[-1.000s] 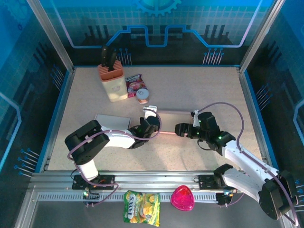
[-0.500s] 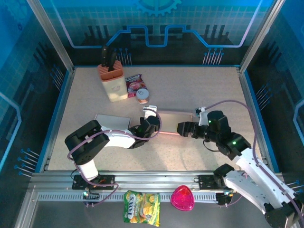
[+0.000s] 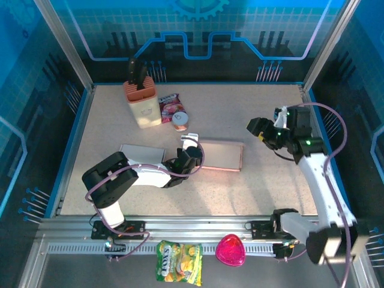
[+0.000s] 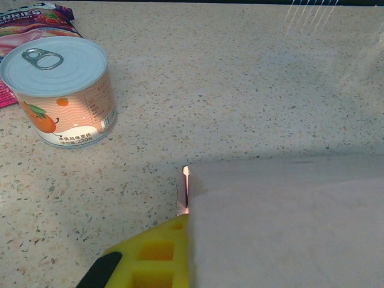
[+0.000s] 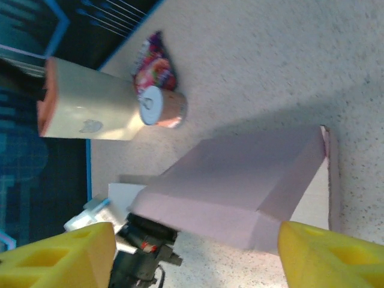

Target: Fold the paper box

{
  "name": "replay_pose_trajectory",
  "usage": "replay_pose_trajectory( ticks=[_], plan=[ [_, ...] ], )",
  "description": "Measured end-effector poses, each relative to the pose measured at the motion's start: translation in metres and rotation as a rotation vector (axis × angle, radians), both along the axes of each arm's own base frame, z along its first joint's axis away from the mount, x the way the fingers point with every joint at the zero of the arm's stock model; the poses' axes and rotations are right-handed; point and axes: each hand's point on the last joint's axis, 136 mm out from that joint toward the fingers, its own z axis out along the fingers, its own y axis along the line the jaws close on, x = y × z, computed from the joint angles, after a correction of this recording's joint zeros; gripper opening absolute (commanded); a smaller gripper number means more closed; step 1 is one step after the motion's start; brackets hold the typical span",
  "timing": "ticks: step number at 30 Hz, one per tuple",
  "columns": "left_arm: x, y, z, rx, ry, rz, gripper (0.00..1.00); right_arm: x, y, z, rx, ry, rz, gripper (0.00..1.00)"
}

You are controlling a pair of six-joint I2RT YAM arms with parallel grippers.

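The pink paper box (image 3: pixel 221 155) sits partly folded at the middle of the bench (image 3: pixel 252 198). The left gripper (image 3: pixel 193 157) is clamped together on its left edge. The right gripper (image 3: pixel 257 128) hangs to the far right, clear of the box, jaws apart and holding nothing.

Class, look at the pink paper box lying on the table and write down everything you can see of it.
The paper box is pale pink card, partly folded, lying on the speckled table near its middle, long side running left to right. The right wrist view shows creased panels and a narrow flap along its right end. The left gripper is shut on its left edge; nothing else touches it. A small can stands apart behind it.
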Motion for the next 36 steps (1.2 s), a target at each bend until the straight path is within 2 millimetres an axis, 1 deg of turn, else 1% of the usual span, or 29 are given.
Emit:
replay_pose_trajectory(
  ticks=[2,4,10,16,21,30,36],
  plan=[
    [0.000,0.000,0.000,0.001,0.000,-0.001,0.00,0.006,0.003,-0.022,0.017,0.080,0.018,0.67],
    [0.000,0.000,0.000,0.003,-0.001,-0.002,0.00,0.009,0.006,-0.036,0.031,0.132,0.037,0.67],
    [-0.001,-0.002,0.001,0.017,-0.005,-0.007,0.00,0.015,0.011,-0.052,0.048,0.169,0.072,0.62],
    [-0.002,-0.006,0.002,0.027,-0.004,-0.018,0.00,0.020,0.016,-0.079,0.061,0.227,0.098,0.57],
    [-0.003,-0.008,0.002,0.036,-0.004,-0.019,0.00,0.013,0.023,-0.093,0.068,0.253,0.122,0.53],
    [-0.004,-0.006,0.001,0.043,-0.003,-0.004,0.00,-0.002,0.030,-0.121,0.065,0.286,0.141,0.48],
    [-0.006,-0.006,-0.002,0.007,0.014,0.013,0.00,-0.004,0.032,-0.126,0.058,0.283,0.147,0.43]
  ],
)
